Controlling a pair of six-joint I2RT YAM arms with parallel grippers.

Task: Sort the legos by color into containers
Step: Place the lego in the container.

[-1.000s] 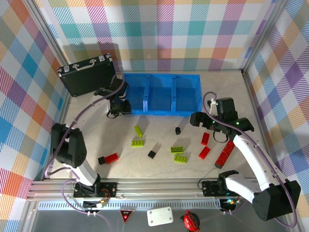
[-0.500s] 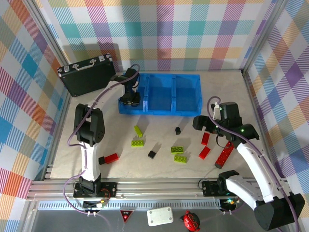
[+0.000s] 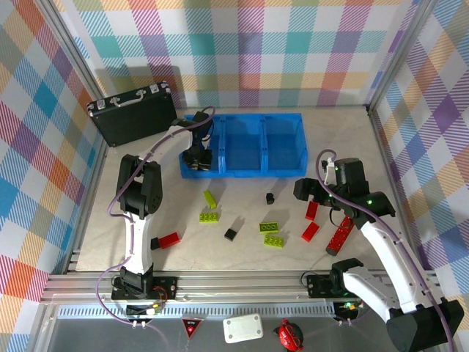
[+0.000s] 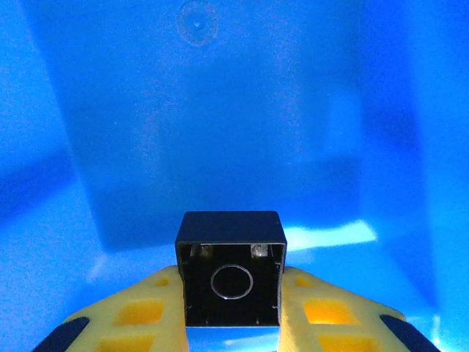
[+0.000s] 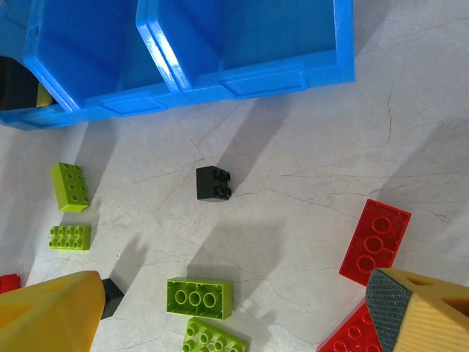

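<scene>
**Item: left gripper** (image 4: 230, 297)
- State: closed narrow on a black cube (image 4: 230, 268). The cube's hollow underside faces the wrist camera, and the yellow fingers (image 4: 146, 312) press its two side walls.
- Place: down inside the left compartment of the blue bin (image 3: 282, 170). The cube hangs above the floor and has not been let go.
- Change: a second ago this gripper was higher up, over the bin's left end. The arm has since stretched out and lowered it into the compartment.
- Meaning: this is judged to be the delivery of a black piece, with only the release left to do.

**Item: right gripper** (image 3: 314, 192)
- State: spread wide, holding nothing.
- Place: over the table, just beside the red bricks (image 3: 311, 210) and the long red bar (image 3: 341, 233).
- Change: it has barely moved.
- Meaning: it is probably lining up a red pick.

**Item: loose pieces on the table**
- Contents: lime-green plates (image 3: 269, 226), spare black cubes (image 3: 270, 198) and red bricks (image 3: 170, 239).
- Change: none; each lies where it lay a second ago.
- Meaning: most of the sorting remains.
</scene>
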